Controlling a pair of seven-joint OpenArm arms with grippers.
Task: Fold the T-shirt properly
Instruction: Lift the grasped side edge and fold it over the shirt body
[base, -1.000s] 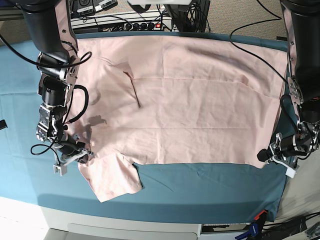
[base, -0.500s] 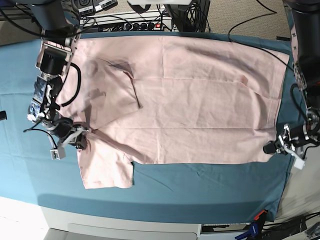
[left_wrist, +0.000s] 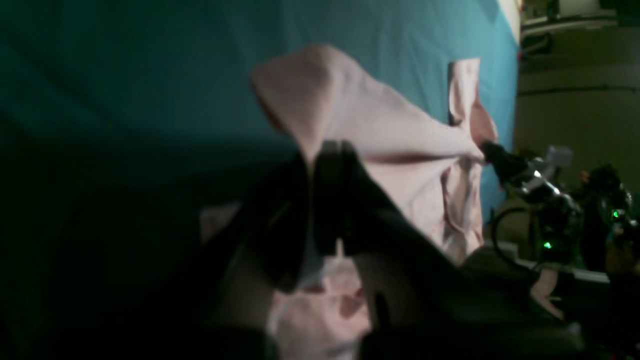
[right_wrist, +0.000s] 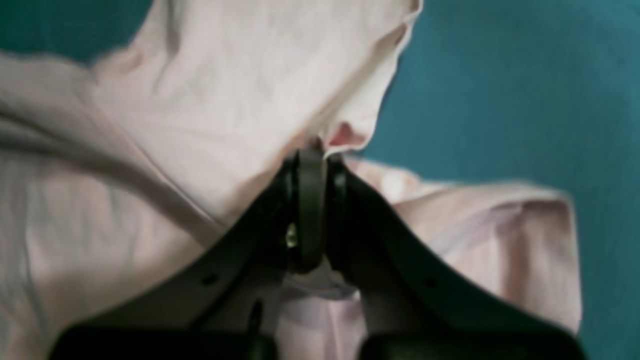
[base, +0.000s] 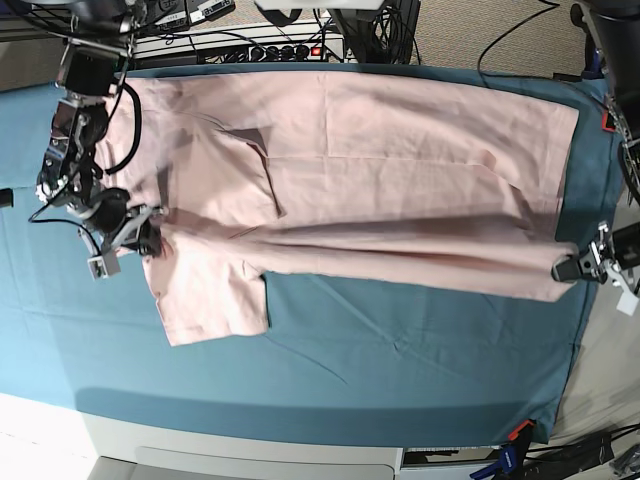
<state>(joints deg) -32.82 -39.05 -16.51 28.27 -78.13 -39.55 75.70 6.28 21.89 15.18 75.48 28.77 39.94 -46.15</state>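
with left gripper (base: 566, 269) and right gripper (base: 151, 243) both clamped on the t-shirt (base: 340, 190) along its near edge, over the teal cloth (base: 390, 380), both arms should keep that edge taut and level while folding, then lower it together.

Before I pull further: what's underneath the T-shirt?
Beyond its edges, the teal cloth shows around the T-shirt, so the shirt appears to lie on it. Whatever else may be under the fabric is covered and can't be seen.
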